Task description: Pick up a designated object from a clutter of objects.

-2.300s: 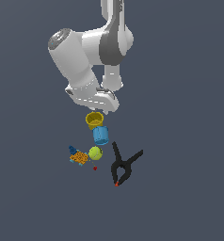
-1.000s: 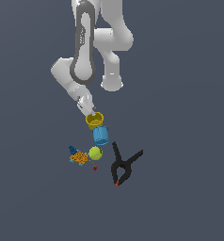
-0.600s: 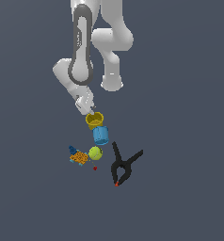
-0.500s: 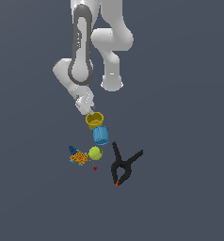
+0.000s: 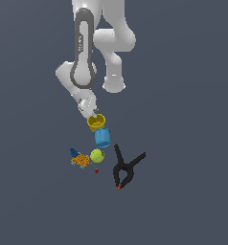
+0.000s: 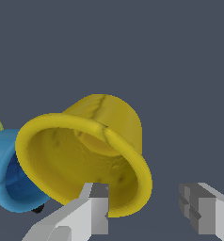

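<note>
The designated object, a mustard-yellow cup [image 5: 96, 121] with a rolled rim, stands at the far end of the clutter of objects. It fills the wrist view [image 6: 85, 155], tilted so I look into its mouth. My gripper [image 5: 88, 111] is right beside the cup, on the exterior view's left of it. The gripper [image 6: 144, 190] is open: one finger [image 6: 98, 207] lies over the cup's rim, the other finger [image 6: 198, 209] is off to the side over bare floor. Nothing is held.
A light-blue cup [image 5: 102, 138] touches the yellow one and shows beside it in the wrist view [image 6: 8, 174]. Beyond it lie a yellow-green ball [image 5: 97, 155], an orange-and-blue patterned piece [image 5: 80, 160] and a black spring clamp [image 5: 125, 170]. The floor is plain dark grey.
The arm has swung round and brought the gripper down to the exterior view's left of the yellow cup. Over the last second it barely moves. The objects lie where they were.
</note>
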`<act>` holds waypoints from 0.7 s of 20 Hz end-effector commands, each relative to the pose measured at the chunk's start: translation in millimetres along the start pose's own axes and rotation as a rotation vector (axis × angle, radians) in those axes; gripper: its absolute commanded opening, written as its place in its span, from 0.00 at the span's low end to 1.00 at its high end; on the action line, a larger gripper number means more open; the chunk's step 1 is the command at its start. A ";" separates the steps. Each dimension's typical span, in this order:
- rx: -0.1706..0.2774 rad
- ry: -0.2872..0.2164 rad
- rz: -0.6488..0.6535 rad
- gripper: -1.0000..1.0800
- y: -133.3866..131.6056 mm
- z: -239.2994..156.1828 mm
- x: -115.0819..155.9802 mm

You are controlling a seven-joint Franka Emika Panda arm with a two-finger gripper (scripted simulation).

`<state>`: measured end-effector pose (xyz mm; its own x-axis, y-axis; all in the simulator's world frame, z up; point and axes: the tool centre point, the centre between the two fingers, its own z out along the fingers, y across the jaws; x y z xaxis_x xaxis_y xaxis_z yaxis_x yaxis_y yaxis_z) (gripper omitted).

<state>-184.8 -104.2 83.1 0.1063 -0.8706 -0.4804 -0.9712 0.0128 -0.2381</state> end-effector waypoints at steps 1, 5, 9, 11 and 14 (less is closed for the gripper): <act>0.000 0.000 0.001 0.62 0.5 7.0 -0.2; 0.000 0.000 0.003 0.62 0.8 16.4 0.1; 0.001 0.000 0.004 0.62 0.7 20.4 0.1; 0.001 0.000 0.004 0.00 0.7 20.6 0.1; 0.001 0.000 0.004 0.00 0.7 20.6 0.1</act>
<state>-181.0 -94.3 65.9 0.1029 -0.8707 -0.4810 -0.9713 0.0163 -0.2373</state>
